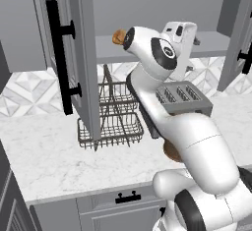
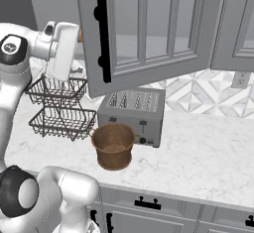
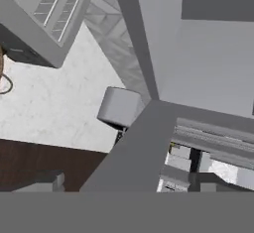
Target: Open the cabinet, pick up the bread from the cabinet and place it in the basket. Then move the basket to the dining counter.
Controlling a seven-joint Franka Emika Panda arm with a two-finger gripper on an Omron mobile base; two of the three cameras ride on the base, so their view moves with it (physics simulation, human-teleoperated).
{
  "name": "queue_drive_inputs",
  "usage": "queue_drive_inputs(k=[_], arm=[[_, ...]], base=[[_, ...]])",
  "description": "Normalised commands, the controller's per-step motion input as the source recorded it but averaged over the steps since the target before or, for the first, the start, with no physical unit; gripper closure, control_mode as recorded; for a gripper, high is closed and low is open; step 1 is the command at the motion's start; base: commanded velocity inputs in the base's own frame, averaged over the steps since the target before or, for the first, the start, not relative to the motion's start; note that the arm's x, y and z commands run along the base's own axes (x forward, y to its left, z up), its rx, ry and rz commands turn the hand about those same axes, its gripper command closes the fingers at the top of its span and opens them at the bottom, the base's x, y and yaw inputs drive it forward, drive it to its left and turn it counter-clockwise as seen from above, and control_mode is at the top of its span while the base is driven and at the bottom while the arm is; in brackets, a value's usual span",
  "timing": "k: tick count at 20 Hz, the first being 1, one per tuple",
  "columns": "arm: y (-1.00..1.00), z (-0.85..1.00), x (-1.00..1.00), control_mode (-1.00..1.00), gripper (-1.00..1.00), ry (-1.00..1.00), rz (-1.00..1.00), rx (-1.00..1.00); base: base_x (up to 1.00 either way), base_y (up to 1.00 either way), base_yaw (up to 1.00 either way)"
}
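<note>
The grey cabinet stands open, its glass-panel left door point(image 1: 81, 53) swung out with its black bar handle point(image 1: 59, 53). The bread point(image 1: 118, 37), a small golden-brown roll, lies on the cabinet's lower shelf, half hidden behind my arm. My hand point(image 1: 179, 32) is raised level with that shelf, to the right of the bread and apart from it. The gripper point(image 3: 128, 183) is open and holds nothing, pointing sideways toward the door point(image 2: 144, 29). The brown woven basket point(image 2: 114, 145) stands upright on the counter before the toaster. The dining counter is out of view.
A silver toaster point(image 2: 131, 110) sits behind the basket. A two-tier black wire rack point(image 2: 62, 108) stands to its left under the cabinet. The right cabinet door point(image 1: 236, 33) is also swung open. Grey drawers point(image 1: 123, 205) run below the marble counter point(image 2: 208, 152).
</note>
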Motion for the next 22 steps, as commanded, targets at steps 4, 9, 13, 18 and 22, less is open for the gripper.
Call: queue_drive_inputs(k=[4,9,13,18,22], arm=[[-0.99,0.03,-0.19,-1.0,-1.0,0.11,-0.36,-0.11],[-1.0,0.0,-0.67,-1.0,-1.0,0.0,-0.24,0.0],[-1.0,0.01,-0.81,-1.0,-1.0,0.0,-0.18,0.0],[-1.0,0.06,-0.91,-1.0,-1.0,0.0,-0.09,0.07],[-1.0,-0.12,-0.27,-1.0,-1.0,-0.01,-0.03,0.26]], base=[[0.0,0.0,0.0],[0.0,0.0,0.0],[0.0,0.0,0.0],[0.0,0.0,0.0],[0.0,0.0,0.0]])
